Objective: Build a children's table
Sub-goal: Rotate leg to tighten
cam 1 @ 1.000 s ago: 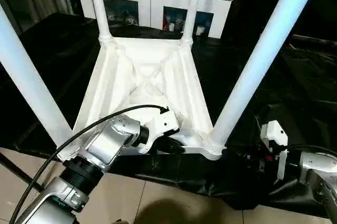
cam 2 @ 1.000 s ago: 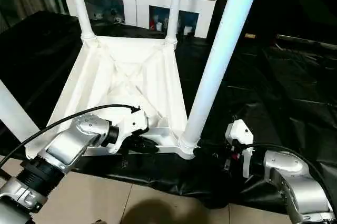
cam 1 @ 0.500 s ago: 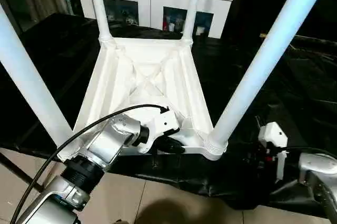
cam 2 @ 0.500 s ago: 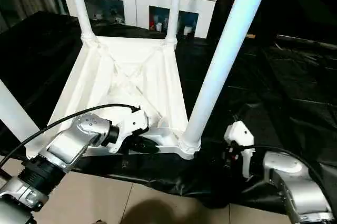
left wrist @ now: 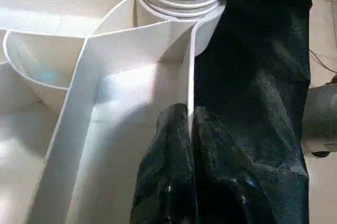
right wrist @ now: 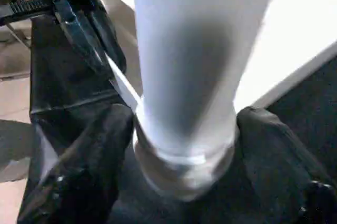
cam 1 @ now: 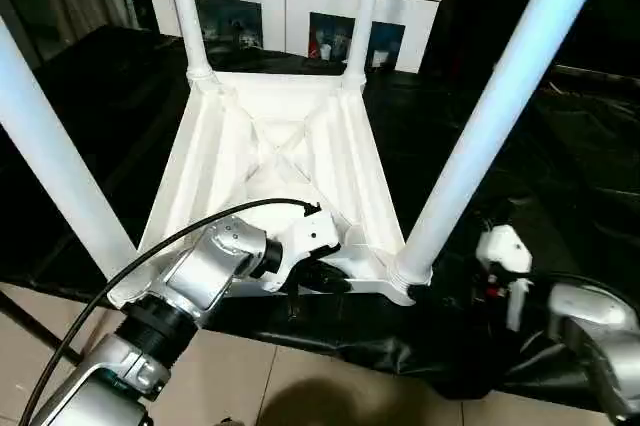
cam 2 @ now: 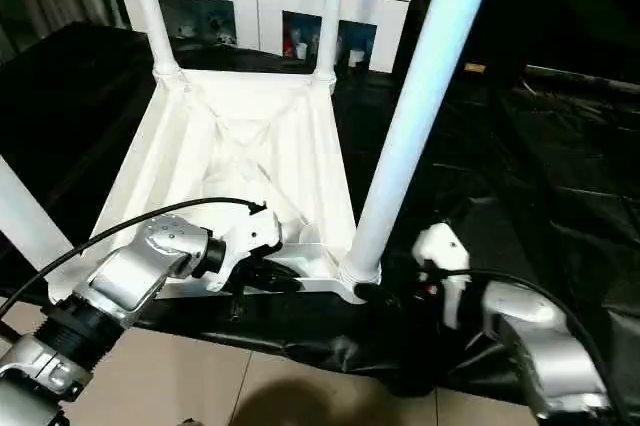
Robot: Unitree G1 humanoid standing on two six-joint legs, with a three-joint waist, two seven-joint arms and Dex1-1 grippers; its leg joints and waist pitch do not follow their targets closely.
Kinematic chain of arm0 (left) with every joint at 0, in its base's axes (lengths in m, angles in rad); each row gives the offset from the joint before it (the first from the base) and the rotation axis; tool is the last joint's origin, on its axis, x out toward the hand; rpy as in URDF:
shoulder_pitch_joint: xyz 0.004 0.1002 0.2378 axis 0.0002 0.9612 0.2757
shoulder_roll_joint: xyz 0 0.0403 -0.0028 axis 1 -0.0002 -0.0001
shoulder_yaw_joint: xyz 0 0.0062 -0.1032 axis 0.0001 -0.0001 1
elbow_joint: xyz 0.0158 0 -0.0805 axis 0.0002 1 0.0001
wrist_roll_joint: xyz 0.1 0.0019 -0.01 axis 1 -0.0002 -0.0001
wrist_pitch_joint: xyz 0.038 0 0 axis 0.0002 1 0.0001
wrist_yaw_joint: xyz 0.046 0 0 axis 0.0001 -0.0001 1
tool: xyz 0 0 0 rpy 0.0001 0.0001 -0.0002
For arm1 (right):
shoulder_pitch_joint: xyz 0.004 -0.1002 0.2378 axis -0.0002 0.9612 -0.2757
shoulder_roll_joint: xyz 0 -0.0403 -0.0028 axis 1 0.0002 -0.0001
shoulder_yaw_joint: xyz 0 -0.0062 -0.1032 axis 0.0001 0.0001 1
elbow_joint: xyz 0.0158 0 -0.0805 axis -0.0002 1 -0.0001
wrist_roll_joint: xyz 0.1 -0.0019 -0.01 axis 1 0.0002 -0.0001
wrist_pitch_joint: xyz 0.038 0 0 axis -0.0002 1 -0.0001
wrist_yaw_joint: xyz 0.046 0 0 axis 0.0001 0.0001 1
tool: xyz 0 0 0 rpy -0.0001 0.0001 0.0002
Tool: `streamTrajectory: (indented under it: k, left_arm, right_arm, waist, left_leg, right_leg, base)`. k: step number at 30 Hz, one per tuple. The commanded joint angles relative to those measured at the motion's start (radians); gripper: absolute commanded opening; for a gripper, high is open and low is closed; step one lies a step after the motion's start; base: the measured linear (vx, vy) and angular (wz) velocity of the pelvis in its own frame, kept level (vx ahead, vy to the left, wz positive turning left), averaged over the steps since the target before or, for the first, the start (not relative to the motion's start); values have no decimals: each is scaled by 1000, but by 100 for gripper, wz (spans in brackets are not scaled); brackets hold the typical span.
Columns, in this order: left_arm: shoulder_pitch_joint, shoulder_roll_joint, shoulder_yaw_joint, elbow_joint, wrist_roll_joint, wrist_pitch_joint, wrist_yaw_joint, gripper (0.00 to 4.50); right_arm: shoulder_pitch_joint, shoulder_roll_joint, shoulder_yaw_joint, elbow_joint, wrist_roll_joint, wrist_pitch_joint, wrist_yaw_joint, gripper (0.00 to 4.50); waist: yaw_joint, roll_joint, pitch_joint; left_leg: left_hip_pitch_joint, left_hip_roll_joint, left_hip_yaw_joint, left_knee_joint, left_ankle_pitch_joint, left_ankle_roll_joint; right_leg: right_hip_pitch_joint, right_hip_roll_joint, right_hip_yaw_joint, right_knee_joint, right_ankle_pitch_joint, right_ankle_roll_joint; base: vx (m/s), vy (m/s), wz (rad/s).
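Near the front edge of the black-covered worktop [cam 1: 560, 161], the children's table [cam 1: 285, 156] lies upside down, ribbed underside up, all four legs standing in their corner sockets. My left end effector [left wrist: 189, 129] is clenched on the thin front rim wall of the top, steadying it just beside the front right corner. My right end effector [right wrist: 181, 145] is at the base of the front right leg [cam 1: 500, 96], its black fingers [right wrist: 84, 182] spread on either side of the ribbed collar, not pinching it. I judge the step in hand to be seating this last leg. Next I would need to close on the collar squarely and press or twist it home while the left grip resists, then check the leg stands true.
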Motion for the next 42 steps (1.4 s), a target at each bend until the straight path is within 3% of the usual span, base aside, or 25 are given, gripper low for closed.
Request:
streamTrajectory:
  k: [1, 6, 18, 27, 33, 35, 36, 38, 42]
  left_arm:
    - [15, 0, -31, 27, 18, 15, -9, 0]
    - [15, 0, -29, 27, 17, 17, -9, 0]
    - [19, 7, -24, 27, 16, 20, -13, 0]
    - [16, 19, -12, 41, 9, 17, -23, 0]
    - [2, -48, 50, 108, -3, 23, 93, 0]
    - [-9, -74, 66, 140, 0, 21, 141, 0]
    - [-44, -138, 106, 221, 4, 18, 256, 0]
    - [-78, -189, 135, 293, 6, 11, 348, 0]
    - [-148, -257, 165, 428, 31, -33, 504, 0]
  right_arm:
    - [-9, -3, 8, 18, -15, -20, -3, 377]
    - [-27, 19, 19, 37, -11, -34, 12, 377]
    - [-48, 40, 16, 74, 6, -71, 17, 265]
    - [-48, 58, 6, 115, 8, -93, 4, 259]
    - [-81, 153, -60, 258, -9, -120, -190, 259]
    - [-89, 173, -65, 288, -21, -124, -236, 259]
    - [-120, 233, -75, 351, -48, -131, -360, 259]
    - [-156, 289, -83, 400, -77, -132, -485, 259]
    - [-237, 377, -63, 481, -158, -128, -689, 259]
  waist:
    - [3, -2, -52]
    - [3, -6, -53]
    - [4, -5, -52]
    - [2, -7, -51]
    - [-12, -6, -47]
    - [-16, -8, -43]
    - [-22, -5, -43]
    - [-27, -6, -41]
    - [-41, -6, -43]
  left_leg:
    - [5, 0, 7, -72, -259, 44]
    - [4, 0, 8, -71, -255, 53]
    - [4, 0, 8, -72, -252, 52]
    - [2, -1, 8, -73, -258, 51]
    - [1, -4, 4, -79, -306, 31]
    - [4, -9, 2, -80, -340, 20]
    - [3, -10, 5, -79, -347, 16]
    - [4, -16, -1, -79, -361, 2]
    - [13, -26, -9, -76, -403, 4]
  right_leg:
    - [44, -34, 23, -77, -210, -189]
    - [46, -34, 23, -75, -191, -197]
    - [46, -35, 23, -75, -204, -192]
    - [46, -35, 22, -78, -228, -183]
    - [41, -37, 19, -90, -341, -157]
    - [37, -38, 16, -101, -441, -123]
    - [33, -38, 17, -107, -472, -113]
    - [32, -37, 10, -113, -535, -89]
    - [22, -37, 2, -132, -630, -39]
  base:
    - [0, 0, 0]
    - [0, 0, 0]
    - [0, 0, 0]
    - [0, 0, 0]
    - [0, 0, 0]
    - [0, 0, 0]
    - [0, 0, 0]
    - [0, 0, 0]
    - [-14, 6, -2]
